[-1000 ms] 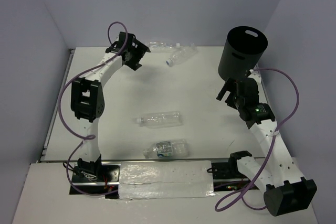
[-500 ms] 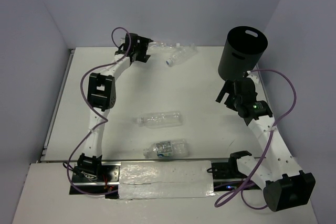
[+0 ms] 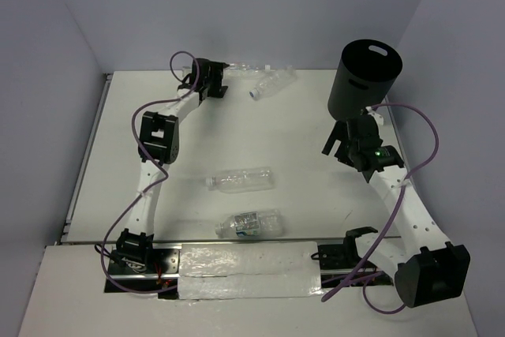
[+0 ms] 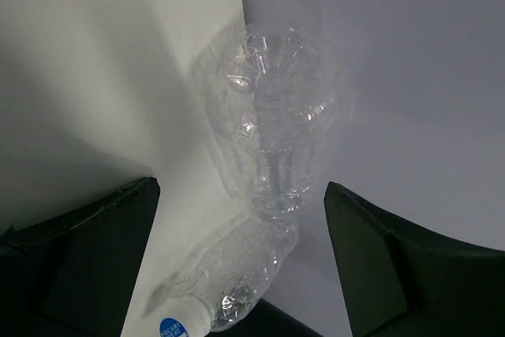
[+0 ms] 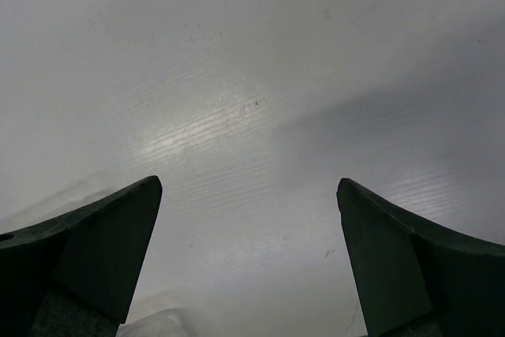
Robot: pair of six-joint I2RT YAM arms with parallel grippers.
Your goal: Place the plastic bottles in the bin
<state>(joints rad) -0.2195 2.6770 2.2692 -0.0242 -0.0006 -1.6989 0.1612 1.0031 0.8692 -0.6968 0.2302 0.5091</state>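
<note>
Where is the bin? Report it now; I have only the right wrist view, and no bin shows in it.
Observer: The bin stands upright at the far right of the table, just beyond the right tool.
Operator: Count the bottles for me.
Observer: Four bottles lie on the table: two at its far edge, one in the middle, and the labelled bottle nearest the near edge.
Operator: Give me the left tool.
Observer: The left tool is open, with a far-edge bottle lying ahead of it.

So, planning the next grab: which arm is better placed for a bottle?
Left. The left fingers stand open facing the back-wall bottle; the right fingers, open near the bin, face bare table.
</note>
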